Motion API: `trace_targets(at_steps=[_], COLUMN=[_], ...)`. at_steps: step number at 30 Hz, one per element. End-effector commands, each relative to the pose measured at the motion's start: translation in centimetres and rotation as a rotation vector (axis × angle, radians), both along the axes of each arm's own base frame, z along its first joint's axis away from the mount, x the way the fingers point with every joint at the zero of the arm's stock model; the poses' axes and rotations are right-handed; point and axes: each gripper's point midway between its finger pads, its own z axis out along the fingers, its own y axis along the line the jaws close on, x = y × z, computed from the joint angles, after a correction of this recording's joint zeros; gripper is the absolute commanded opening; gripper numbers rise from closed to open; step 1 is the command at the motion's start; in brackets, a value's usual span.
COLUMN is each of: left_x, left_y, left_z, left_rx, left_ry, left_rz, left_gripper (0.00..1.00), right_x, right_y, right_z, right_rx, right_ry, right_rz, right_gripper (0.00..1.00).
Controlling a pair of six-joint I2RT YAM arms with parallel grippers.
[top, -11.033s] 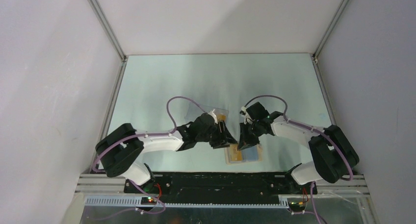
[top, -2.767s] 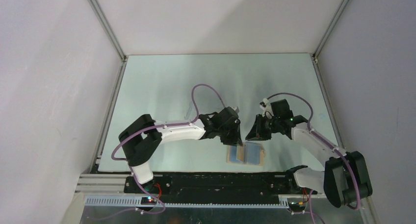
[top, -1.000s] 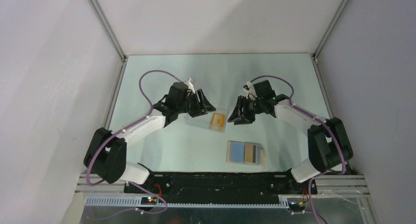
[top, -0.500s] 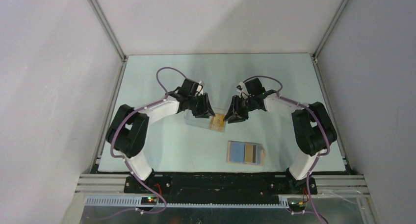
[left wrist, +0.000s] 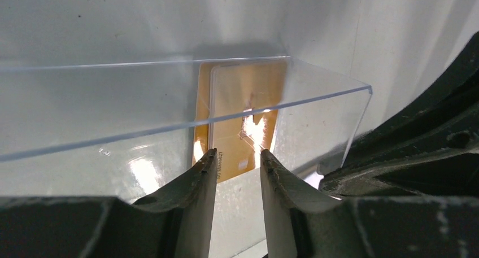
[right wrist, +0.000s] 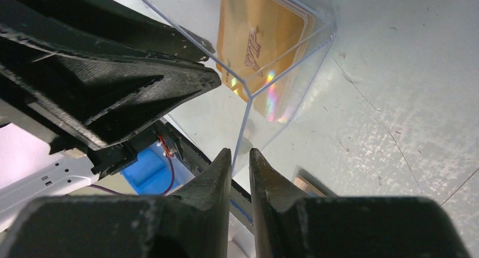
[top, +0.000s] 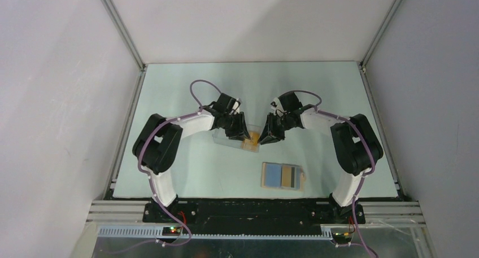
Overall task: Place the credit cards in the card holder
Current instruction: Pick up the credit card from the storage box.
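The left gripper (left wrist: pixel 237 154) sits a little parted at the clear plastic box (left wrist: pixel 113 114) of orange-yellow cards (left wrist: pixel 243 94); I can't tell if the right gripper (right wrist: pixel 240 152) pinches.

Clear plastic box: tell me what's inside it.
Orange-yellow cards lie flat at one end of the clear box, at least two stacked. Any further cards beneath are covered, so the count cannot be told.

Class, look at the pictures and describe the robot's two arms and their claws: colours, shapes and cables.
The left arm and right arm match: smooth white link shells joined by bulky black joints, with a thin purple cable looping along each. The left claw and right claw are matt black, each with two tapered fingers.
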Motion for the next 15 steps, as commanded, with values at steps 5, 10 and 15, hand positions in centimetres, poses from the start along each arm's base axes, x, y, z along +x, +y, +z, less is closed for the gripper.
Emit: trace_targets(at_steps=[5, 10, 15], left_x=[0.77, 0.72, 0.93], left_y=[-0.71, -1.30, -1.51], left_z=[-0.61, -0.36, 0.31], left_rx=[0.023, 0.015, 0.012], left_ry=[-0.023, -0.025, -0.041], left_rz=[-0.033, -0.045, -0.043], left_gripper=[0.37, 0.32, 0.23], right_x=[0.79, 0.71, 0.63], right_y=[0.88, 0.96, 0.94], right_z=[0.54, 0.50, 0.46], right_rx=[0.015, 0.018, 0.017], right_ry=[-0.037, -0.033, -0.030], right_rz=[0.020, 0.023, 0.027], right_gripper=[0.16, 0.15, 0.14])
